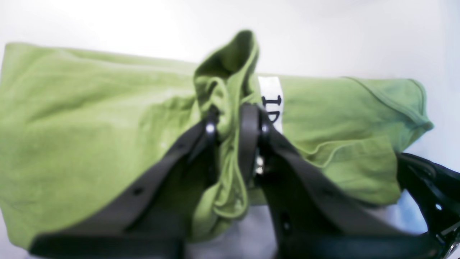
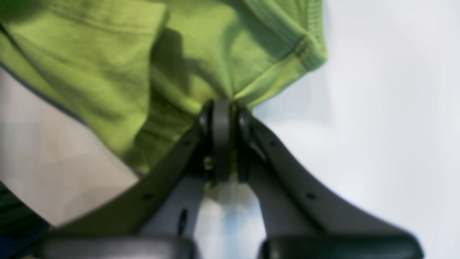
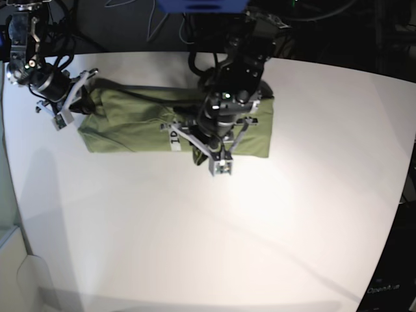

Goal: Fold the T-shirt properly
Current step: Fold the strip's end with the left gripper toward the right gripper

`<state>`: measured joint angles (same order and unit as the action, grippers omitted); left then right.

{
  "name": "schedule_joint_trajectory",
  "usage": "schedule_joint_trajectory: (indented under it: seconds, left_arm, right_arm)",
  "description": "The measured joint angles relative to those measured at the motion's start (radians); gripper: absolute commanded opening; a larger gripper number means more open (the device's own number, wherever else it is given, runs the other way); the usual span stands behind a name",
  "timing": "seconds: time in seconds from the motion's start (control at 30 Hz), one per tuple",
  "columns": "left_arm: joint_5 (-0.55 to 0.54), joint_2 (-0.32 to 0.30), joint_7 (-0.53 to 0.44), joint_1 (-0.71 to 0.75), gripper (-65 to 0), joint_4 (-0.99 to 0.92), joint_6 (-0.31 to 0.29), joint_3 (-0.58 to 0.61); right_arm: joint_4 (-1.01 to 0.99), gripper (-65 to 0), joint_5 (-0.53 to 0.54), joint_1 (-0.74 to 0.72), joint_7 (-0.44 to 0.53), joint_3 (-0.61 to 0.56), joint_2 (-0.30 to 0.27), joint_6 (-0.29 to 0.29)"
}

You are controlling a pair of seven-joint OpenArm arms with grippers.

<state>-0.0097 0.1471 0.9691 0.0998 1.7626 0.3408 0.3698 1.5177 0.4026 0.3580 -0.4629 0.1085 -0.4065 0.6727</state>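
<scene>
T-shirt (image 3: 130, 123) — narrow band along the table's (image 3: 312, 195) far edge, mid-fold: left claw (image 1: 230, 118) clamped on a bunched fold mid-shirt by the white tag (image 1: 271, 95), right claw (image 2: 222, 108) clamped on its end corner — next, likely open the left claw to release its fold.

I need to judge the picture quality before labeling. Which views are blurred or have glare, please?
Left wrist view: soft focus all over, the T-shirt and left gripper blurred, the white table overexposed. Right wrist view: also blurred, right gripper and cloth hazy. Base view: sharper, with bright glare on the table middle and dark corners.
</scene>
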Motion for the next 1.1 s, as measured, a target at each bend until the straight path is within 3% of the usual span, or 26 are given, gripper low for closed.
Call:
schedule_joint_trajectory:
  seconds: [1.1]
  left_arm:
    - [-0.026,0.000,-0.068,-0.033,-59.8,-0.042,0.000,0.005]
  right_arm:
    - [0.000,-63.7,0.000,0.002,0.001,0.000,0.000,0.000]
